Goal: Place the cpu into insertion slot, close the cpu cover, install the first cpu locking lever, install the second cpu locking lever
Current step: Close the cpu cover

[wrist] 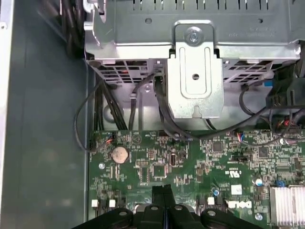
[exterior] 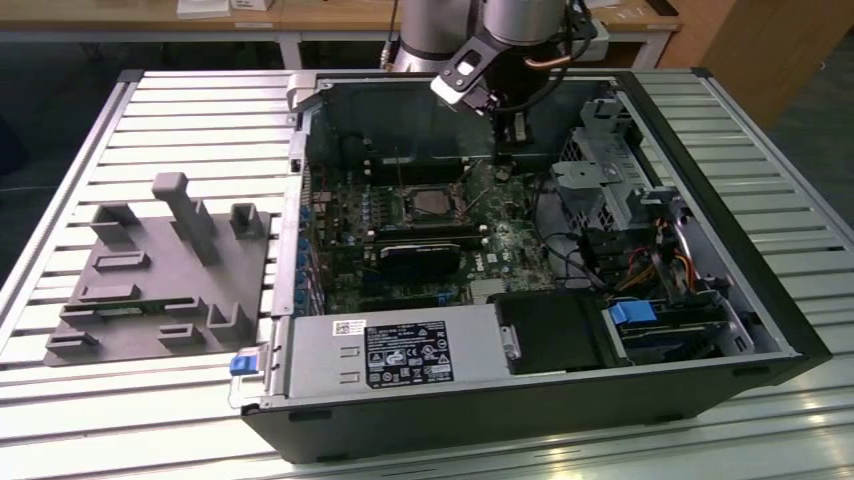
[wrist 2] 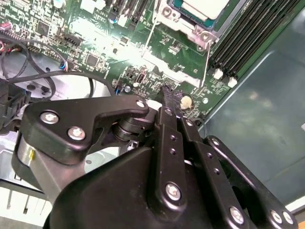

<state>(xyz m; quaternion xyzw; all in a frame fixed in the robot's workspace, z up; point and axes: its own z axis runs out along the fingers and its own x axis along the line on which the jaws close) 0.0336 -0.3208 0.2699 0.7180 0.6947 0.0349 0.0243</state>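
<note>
The cpu (exterior: 430,203) is a silvery square lying in the insertion slot (exterior: 404,201) at the middle of the motherboard; in the second wrist view its edge (wrist 2: 202,5) shows. The cpu cover (wrist 2: 188,26), a silvery frame, lies flat around the chip. Two thin wire locking levers (wrist 2: 149,38) (wrist 2: 207,57) run out from the socket's corners; whether they are latched I cannot tell. My gripper (exterior: 509,146) hangs inside the case toward the exterior view's right of the socket. It is shut with nothing between its fingers, and it shows in both wrist views (wrist 2: 167,91) (wrist: 164,190), low over the board.
The open computer case (exterior: 694,190) lies on a slatted table. A drive cage (exterior: 601,170) with cables (wrist: 119,109) stands close to the gripper. A black heatsink block (exterior: 420,255), memory slots (wrist 2: 248,33), a power supply (exterior: 400,350) and a grey fixture plate (exterior: 160,270) are also here.
</note>
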